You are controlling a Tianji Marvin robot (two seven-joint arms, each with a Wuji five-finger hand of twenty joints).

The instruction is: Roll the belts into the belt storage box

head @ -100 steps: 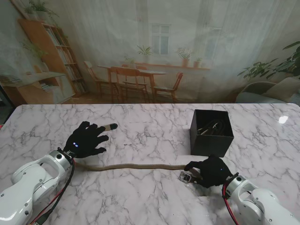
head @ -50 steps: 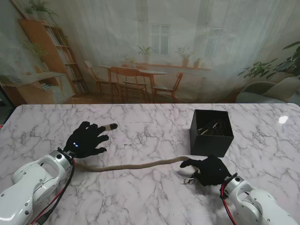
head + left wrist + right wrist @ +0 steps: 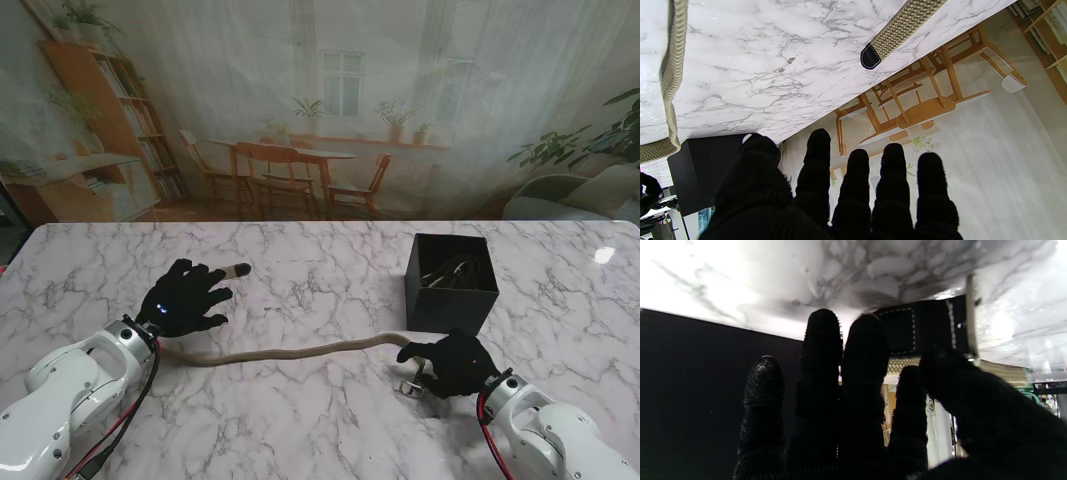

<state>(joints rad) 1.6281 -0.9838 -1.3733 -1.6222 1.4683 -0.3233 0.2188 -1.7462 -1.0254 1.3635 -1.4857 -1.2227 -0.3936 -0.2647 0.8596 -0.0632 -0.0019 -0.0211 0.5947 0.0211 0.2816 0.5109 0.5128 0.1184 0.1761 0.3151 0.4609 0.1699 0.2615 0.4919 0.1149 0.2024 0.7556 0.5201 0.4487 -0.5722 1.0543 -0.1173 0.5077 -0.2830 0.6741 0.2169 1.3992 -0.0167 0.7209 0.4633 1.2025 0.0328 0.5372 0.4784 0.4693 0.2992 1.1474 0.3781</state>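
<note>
The woven belt (image 3: 290, 352) is stretched across the marble desk (image 3: 320, 420); its buckle end is pinched by the right hand (image 3: 452, 362) beside the black storage box (image 3: 452, 283). The left hand (image 3: 187, 298) is spread flat, holding nothing.

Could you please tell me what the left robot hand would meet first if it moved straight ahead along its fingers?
Probably the belt's dark tip, just ahead of the left robot hand on the table; depth is uncertain, so it may pass beside it.

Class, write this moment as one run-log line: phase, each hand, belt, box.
phase: start rolling | right hand: shut on belt buckle end | left hand: open over belt tail | belt: stretched out on table | box: open, holds coiled belt
</note>
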